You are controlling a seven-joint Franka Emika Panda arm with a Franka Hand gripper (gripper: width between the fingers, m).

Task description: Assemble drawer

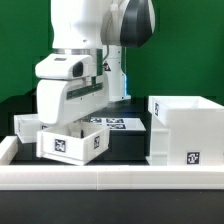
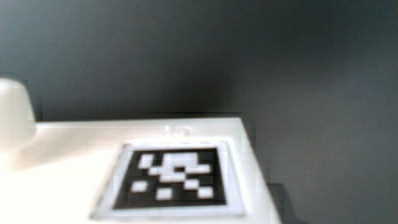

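Note:
The large cube-like drawer shell [image 1: 185, 130] stands at the exterior view's right, open side up, with a tag low on its front. Two smaller tray boxes sit at the left: one in front [image 1: 70, 143] with a tag facing the camera, one behind it [image 1: 24, 125]. My gripper hand [image 1: 72, 95] hangs low right over the front tray box; its fingertips are hidden behind the hand and the box. The wrist view shows a white tagged panel [image 2: 173, 180] close below, with a rounded white part [image 2: 15, 112] beside it. No fingers show there.
The marker board [image 1: 122, 124] lies flat on the black table between the tray boxes and the shell. A low white rail [image 1: 110, 176] runs along the table's front edge. A green wall stands behind.

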